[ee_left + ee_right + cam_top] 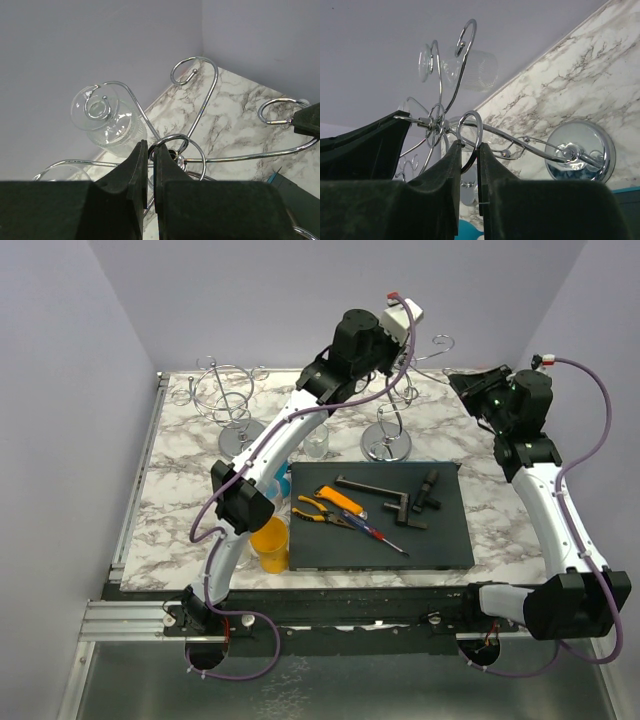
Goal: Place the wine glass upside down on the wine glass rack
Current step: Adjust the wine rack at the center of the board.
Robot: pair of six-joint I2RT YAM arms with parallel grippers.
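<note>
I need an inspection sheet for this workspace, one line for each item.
Surface: marble table, partly under a black mat.
Job's things: wine glass hangs upside down on the wine glass rack.
Clutter: pliers and screwdriver on the mat; yellow cup; second rack.
Grippers: left tool shut at the rack's centre; right tool closed on a rack ring.
Cables: purple cable loops loosely off the arms.
Surroundings: lilac walls; metal frame rails at the table's left and front edges.

A clear ribbed wine glass (112,130) hangs upside down from a curled arm of the chrome rack (580,150).
</note>
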